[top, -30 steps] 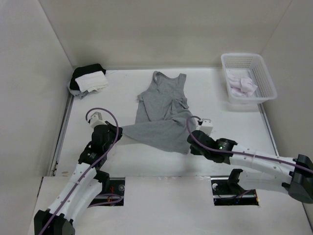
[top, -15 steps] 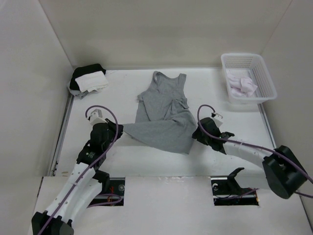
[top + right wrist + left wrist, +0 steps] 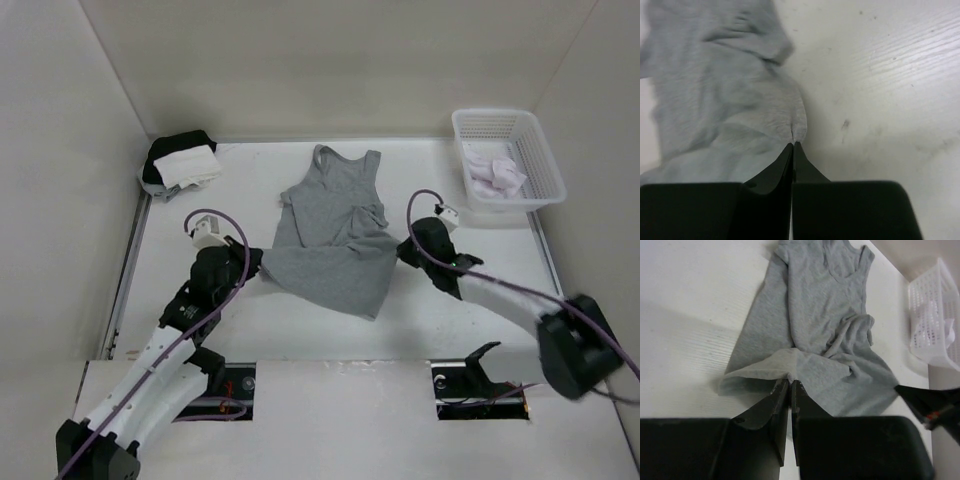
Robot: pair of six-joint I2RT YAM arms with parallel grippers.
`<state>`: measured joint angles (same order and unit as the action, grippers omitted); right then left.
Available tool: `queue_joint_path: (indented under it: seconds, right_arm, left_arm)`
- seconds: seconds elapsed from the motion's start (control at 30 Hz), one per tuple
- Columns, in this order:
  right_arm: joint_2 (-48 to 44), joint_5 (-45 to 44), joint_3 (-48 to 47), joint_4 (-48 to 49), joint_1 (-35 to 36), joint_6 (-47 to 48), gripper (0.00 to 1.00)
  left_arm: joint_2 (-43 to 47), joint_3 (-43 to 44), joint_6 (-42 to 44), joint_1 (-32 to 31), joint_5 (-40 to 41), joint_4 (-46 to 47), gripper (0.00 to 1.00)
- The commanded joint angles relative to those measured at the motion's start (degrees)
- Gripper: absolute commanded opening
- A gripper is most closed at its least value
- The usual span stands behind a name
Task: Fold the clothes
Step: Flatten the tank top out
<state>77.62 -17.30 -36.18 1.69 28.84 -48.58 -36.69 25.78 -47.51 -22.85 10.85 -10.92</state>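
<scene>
left claw (image 3: pixel 790 382) is clamped on the tank top (image 3: pixel 815 315) hem just ahead of it; right claw (image 3: pixel 793 145) is closed, seemingly pinching the opposite edge at its tips.

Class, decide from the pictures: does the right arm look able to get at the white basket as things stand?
Probably yes: the white basket sits just beyond the right hand, bare table between. But that hand is shut on the edge of the grey tank top and would drag it unless released.

Grey tank top (image 3: pixel 335 235), rumpled, mid-table
</scene>
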Motion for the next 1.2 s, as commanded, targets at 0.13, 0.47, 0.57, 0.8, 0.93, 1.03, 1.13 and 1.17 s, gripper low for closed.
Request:
queue_joint_path:
  seconds: [0.13,0.47,0.57,0.8,0.93,1.03,1.13,1.17]
  right_arm:
    - [-31.14,-9.07,-14.15,-41.91,9.25,1.29,0.03]
    - [20.95,3.06,-41.65,-22.79,8.37,10.26,0.30]
    - [20.48,2.80,-40.83,-17.19,11.88,12.18,0.53]
    - [-2.45,0.86,-11.58,-9.17,11.63,6.76,0.31]
    - [-9.06,4.73,0.39,-8.02,12.77,2.27,0.22]
    - [-11.61,4.64,6.02,-7.85,13.39,-0.37,0.35]
    - [-10.92,5.61,7.80,-7.14,12.34,0.23,0.40]
    - [-9.96,6.05,7.45,-6.97,12.33,0.76,0.41]
  left_arm:
    - [-2.60,0.94,-1.71,-3.91,0.93,9.33,0.03]
    - [2.67,-1.52,0.75,5.66,-1.27,2.22,0.03]
    - [3.55,-1.61,1.10,7.77,0.04,-0.24,0.03]
    - [-0.13,-1.35,0.40,7.96,0.23,2.47,0.04]
    - [-0.32,-1.79,0.66,7.87,-0.48,3.27,0.04]
    - [-0.23,-2.40,1.19,7.17,0.13,3.01,0.03]
    - [-0.40,-2.58,0.93,6.90,0.13,2.83,0.03]
    - [-0.40,-2.58,0.84,6.81,0.13,2.74,0.03]
